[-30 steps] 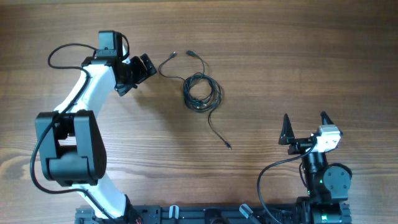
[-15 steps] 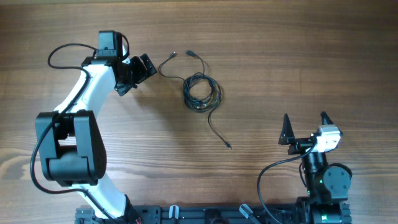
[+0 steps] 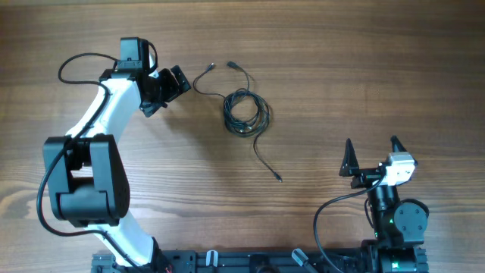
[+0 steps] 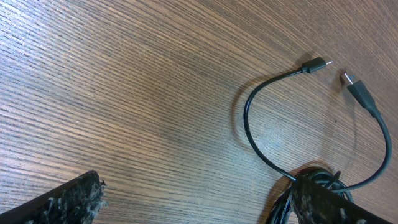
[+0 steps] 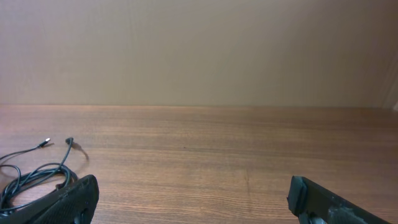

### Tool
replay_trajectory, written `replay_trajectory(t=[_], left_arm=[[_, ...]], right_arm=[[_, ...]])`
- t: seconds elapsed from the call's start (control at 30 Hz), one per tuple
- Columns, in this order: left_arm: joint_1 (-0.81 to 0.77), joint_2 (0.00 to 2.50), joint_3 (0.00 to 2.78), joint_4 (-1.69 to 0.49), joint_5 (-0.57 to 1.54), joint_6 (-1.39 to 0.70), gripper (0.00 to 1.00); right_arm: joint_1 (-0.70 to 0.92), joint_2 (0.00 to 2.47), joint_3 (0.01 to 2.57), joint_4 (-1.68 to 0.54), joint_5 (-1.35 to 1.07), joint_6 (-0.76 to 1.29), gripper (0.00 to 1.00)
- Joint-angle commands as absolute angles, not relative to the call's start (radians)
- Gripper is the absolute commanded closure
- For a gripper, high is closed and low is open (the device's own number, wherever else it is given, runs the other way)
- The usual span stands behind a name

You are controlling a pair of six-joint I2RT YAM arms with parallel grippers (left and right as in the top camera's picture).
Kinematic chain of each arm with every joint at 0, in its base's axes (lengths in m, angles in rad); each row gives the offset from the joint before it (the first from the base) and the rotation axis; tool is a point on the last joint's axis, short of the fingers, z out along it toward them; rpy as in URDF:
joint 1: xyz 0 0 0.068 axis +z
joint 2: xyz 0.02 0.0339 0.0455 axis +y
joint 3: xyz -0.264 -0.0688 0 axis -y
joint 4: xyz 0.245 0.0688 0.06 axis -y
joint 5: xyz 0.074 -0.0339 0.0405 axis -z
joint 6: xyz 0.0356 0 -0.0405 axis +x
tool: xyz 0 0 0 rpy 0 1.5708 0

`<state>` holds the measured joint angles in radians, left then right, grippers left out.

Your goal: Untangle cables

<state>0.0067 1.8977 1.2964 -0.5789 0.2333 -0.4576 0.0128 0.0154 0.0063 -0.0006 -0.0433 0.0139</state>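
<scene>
- Overhead: the cables lie on the table, a little above and left of its middle, mostly wound into a small loose coil.
- Two strands leave the coil toward the upper left. Each ends in one of two plugs that lie near each other without touching.
- A third strand trails from the coil toward the lower right and ends on bare wood.
- The left gripper is just left of the cables and points toward them. Its jaws are spread wide, with nothing between them and no cord touched.
- The right gripper is at the lower right, well apart from the cables. Its jaws are also spread wide and hold nothing.
- Left wrist: the left gripper shows only its two fingers in the bottom corners, far apart, with bare wood between them.
- A curved strand of the cables sweeps up to a plug at the upper right, and a second plug lies just beside it.
- The coil's edge shows at the bottom right, partly hidden behind the finger there.
- Right wrist: the right gripper has its fingers wide apart at the bottom corners, holding nothing.
- The cables lie at the far left of this view, beyond the left finger, with two ends raised slightly off the wood.
- A plain beige wall stands behind the table.
</scene>
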Motion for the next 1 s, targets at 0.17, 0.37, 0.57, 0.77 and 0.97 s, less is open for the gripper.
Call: replay_trajectory(t=[0.17, 0.37, 0.57, 0.77, 0.97], left_arm=[[0.004, 1.88, 1.309, -0.577, 0.227, -0.464, 0.0], [0.004, 1.88, 1.309, -0.576, 0.227, -0.464, 0.0], [0.004, 1.88, 1.309, -0.577, 0.227, -0.464, 0.0], [0.004, 1.88, 1.309, -0.576, 0.227, -0.464, 0.0], [0.004, 1.88, 1.309, -0.577, 0.227, -0.464, 0.0]], right_arm=[[0.019, 0.007, 0.005, 0.003, -0.027, 0.026, 0.0], [0.019, 0.007, 0.005, 0.003, -0.023, 0.023, 0.0], [0.019, 0.007, 0.005, 0.01, -0.027, 0.004, 0.0], [0.019, 0.007, 0.005, 0.002, -0.07, 0.065, 0.0], [0.019, 0.007, 0.02, 0.009, -0.263, 0.212, 0.0]])
